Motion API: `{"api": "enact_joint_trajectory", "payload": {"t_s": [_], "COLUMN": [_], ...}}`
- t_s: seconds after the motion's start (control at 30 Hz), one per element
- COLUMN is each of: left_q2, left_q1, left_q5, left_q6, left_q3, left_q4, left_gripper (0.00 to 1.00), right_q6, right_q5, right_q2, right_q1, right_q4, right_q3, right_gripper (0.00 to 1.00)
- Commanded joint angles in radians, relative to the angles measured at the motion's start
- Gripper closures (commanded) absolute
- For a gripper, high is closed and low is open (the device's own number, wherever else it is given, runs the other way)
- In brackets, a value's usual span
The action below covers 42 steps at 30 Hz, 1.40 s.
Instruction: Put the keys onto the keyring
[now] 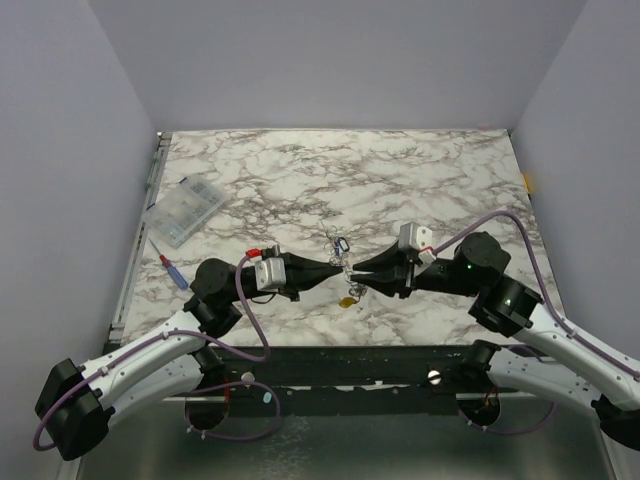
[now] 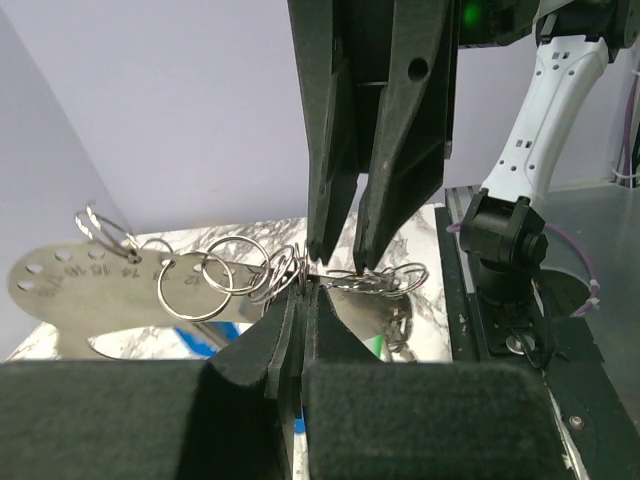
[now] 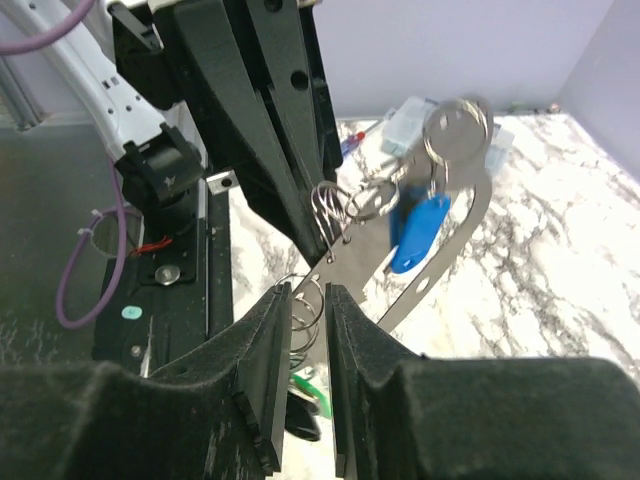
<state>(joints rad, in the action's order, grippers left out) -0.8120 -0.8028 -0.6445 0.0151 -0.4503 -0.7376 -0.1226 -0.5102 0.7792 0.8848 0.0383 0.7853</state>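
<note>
The keyring (image 3: 307, 303) is up in the air: a cluster of linked silvery rings, slung between the two claws over the middle of the surface (image 1: 420, 170), close to its near edge. The left claw (image 2: 300, 298) is clamped tight on one side of the cluster. That reads as the anchor, holding the rings off the marble so everything dangles free. The right claw (image 2: 343, 258) comes in from the opposite side, tip to tip with it, jaws narrowed and the rings just beyond the tips. It looks about to grip a ring, probably to turn or spread it so a key can be threaded.

Now the keys. A blue-headed key (image 3: 418, 232) and a round-headed silver key (image 3: 455, 128) hang off the far end of the cluster, alongside a flat metal tag (image 2: 80, 290) punched with holes and small numbers. Those two look done. A yellow key (image 1: 347, 301) hangs from the cluster too, right under the meeting claws, toward the near edge.

Containers: just one, a clear compartment box (image 1: 186, 212) by the left edge, towards the far corner, well apart from the action. There are small pale bits in its cells, too small to identify. A red-and-blue pen-like tool (image 1: 172, 268) lies by the same edge, nearer the arms.
</note>
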Motion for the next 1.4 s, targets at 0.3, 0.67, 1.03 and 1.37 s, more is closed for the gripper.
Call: {"api": "enact_joint_trajectory", "payload": {"t_s": [0.3, 0.67, 1.03, 1.37], "left_q2": [-0.004, -0.004, -0.003, 0.003], "left_q1": [-0.004, -0.004, -0.003, -0.004], "left_q5": [0.005, -0.004, -0.002, 0.019], "left_q6": [-0.011, -0.011, -0.011, -0.062], "left_q3": [-0.004, -0.002, -0.001, 0.018], "left_q4": [-0.065, -0.068, -0.077, -0.132], "left_gripper": [1.00, 1.00, 1.00, 1.00], "right_q6": [0.014, 0.020, 0.024, 0.024], "right_q5": [-0.048, -0.036, -0.063, -0.066], "right_q2": [0.025, 0.059, 0.092, 0.112], "right_q1": [0.005, 0.005, 0.005, 0.004], "right_q4": [-0.100, -0.148, -0.155, -0.191], "right_q3": [0.026, 0.025, 0.029, 0.017], "right_gripper": [0.72, 0.71, 0.80, 0.99]}}
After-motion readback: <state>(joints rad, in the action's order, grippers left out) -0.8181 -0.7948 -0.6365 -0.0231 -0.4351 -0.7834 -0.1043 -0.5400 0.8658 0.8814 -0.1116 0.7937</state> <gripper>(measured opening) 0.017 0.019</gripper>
